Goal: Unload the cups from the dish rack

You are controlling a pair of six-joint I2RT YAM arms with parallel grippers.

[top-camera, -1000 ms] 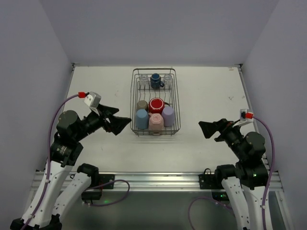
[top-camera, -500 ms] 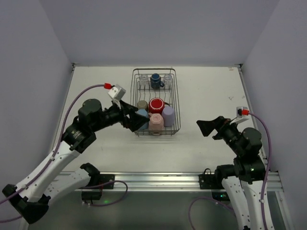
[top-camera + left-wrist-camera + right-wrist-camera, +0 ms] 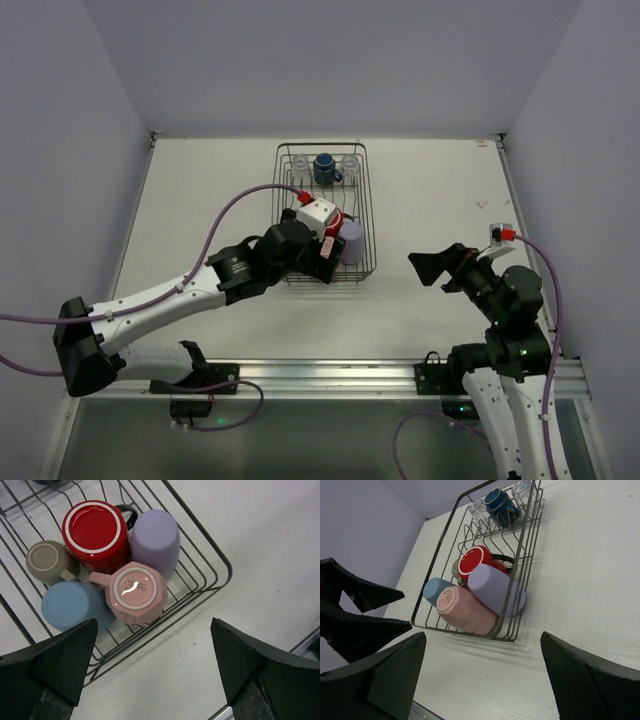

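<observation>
At the middle of the table, toward its far half: dish rack (image 3: pixel 372 215), dark wire, rectangular, with its long side running away from the arms.

Near end of rack, five cups packed together and touching, bases up:
- pink cup (image 3: pixel 136 591), faceted, closest to the front wire
- light blue cup (image 3: pixel 70 605), left of the pink
- red cup (image 3: pixel 95 530), behind the pink, dark handle
- olive cup (image 3: pixel 46 560), left of the red
- lavender cup (image 3: pixel 154 539), right of the red, beside the rack's right wall

Far end of rack, apart from that cluster: dark blue cup (image 3: pixel 325 168), with the left clear glass (image 3: pixel 300 162) and the right clear glass (image 3: pixel 350 162) on either side.

Left gripper (image 3: pixel 153 620): above the rack's near end, over the pink cup, jaws spread wide and empty. No contact shows.

Right gripper (image 3: pixel 430 268): right of the rack and well apart from it, above bare table, jaws also spread wide and empty, pointing toward the rack.

Surface: table (image 3: pixel 440 180), white and matt, with a faint grain.

Room: pale lavender-grey walls (image 3: pixel 330 60) on three sides.

Near edge: aluminium rail (image 3: pixel 320 375) carrying both arm bases.

Purple cable (image 3: pixel 228 205): loops from the left arm to its wrist; a like one runs up the right arm.

Obstruction: in the top view the left wrist and its white camera block (image 3: pixel 317 214) cover the pink, light blue and olive cups and part of the red. The wrist views show them whole. Wire sides and prongs stand around the cups.
</observation>
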